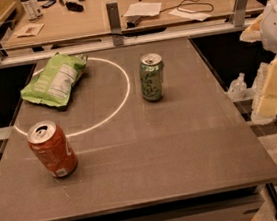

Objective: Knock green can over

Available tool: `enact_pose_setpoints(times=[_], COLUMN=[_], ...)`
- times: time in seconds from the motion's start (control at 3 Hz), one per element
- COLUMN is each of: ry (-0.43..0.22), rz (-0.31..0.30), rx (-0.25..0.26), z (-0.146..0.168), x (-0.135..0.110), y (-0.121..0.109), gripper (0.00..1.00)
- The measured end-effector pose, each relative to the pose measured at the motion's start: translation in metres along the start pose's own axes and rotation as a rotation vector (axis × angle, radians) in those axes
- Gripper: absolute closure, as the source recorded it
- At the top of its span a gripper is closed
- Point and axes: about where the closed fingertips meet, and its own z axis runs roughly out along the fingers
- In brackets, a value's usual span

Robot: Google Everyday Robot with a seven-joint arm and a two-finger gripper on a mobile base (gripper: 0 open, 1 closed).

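Observation:
The green can (152, 77) stands upright on the grey table (183, 147), right of centre towards the back, just outside a white circle marked on the top. It is light green with dark markings and a silver top with a pull tab. My gripper (273, 90) shows as cream-coloured parts at the right edge of the view, beyond the table's right side. It is well to the right of the can and touches nothing on the table.
An orange-red soda can (51, 149) stands at the front left. A flat green chip bag (54, 81) lies at the back left on the circle line. A small clear bottle (237, 88) sits off the right edge. A railing (113, 20) and a cluttered desk stand behind.

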Motion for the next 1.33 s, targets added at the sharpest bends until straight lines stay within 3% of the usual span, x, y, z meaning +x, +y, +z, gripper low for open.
enact_pose_setpoints(times=[0.33, 0.67, 1.0, 1.33], ry=[0.0, -0.045, -0.17, -0.336], rz=[0.0, 0.006, 0.12, 0.211], rx=[0.0, -0.012, -0.043, -0.079], z=[0.0, 0.001, 0.008, 0.016], x=[0.0, -0.001, 0.012, 0.017], y=[0.0, 0.003, 0.001, 0.0], gripper=[0.0, 0.0, 0.0, 0.0])
